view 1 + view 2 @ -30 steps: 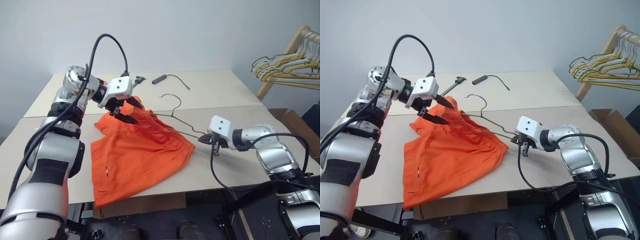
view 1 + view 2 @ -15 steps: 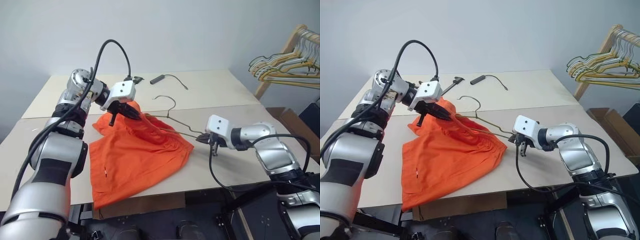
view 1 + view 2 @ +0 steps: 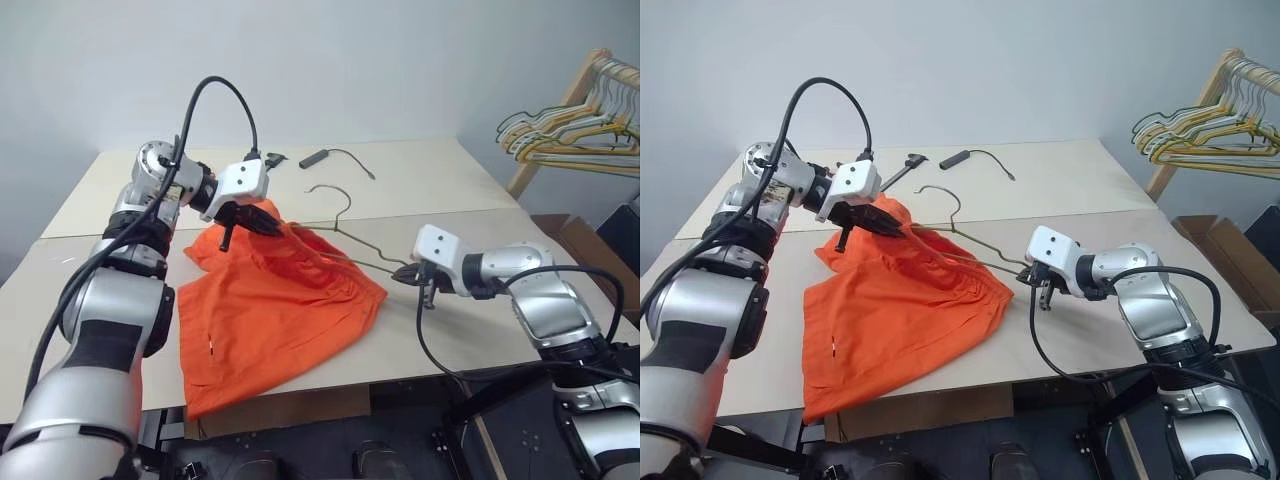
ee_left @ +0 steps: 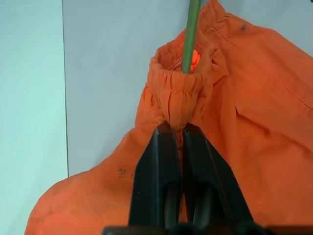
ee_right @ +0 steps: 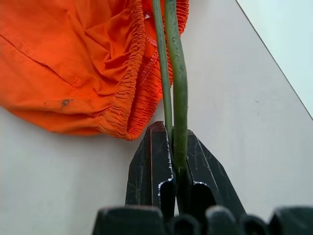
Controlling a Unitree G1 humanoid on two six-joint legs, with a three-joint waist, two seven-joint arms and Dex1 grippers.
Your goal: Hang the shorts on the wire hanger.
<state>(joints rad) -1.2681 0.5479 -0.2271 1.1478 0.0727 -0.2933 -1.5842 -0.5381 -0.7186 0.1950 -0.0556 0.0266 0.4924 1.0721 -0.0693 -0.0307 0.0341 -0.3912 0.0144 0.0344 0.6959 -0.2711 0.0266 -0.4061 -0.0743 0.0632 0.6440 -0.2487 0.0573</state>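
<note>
Both grippers are clamped: the left gripper [image 4: 178, 131] pinches a gathered fold of waistband on the bright orange soft fabric shorts [image 3: 275, 305], raised at the garment's 12 o'clock edge, while the right gripper [image 5: 172, 133] is closed on the 3 o'clock corner of the thin dark olive wire hanger [image 3: 352, 237], which is partly threaded into the shorts on the pale tabletop [image 3: 470, 330]. Doing this well probably means keeping the hanger level and drawing the waistband along the wire without slipping. A black cable with a plug [image 3: 335, 156] lies at 12 o'clock and a bunch of coloured hangers [image 3: 570, 135] at 2 o'clock, both well apart; nothing obstructs.

Pale wall [image 3: 400, 60] behind beige tables [image 3: 420, 175] — wooden rack [image 3: 560, 120] alongside.
</note>
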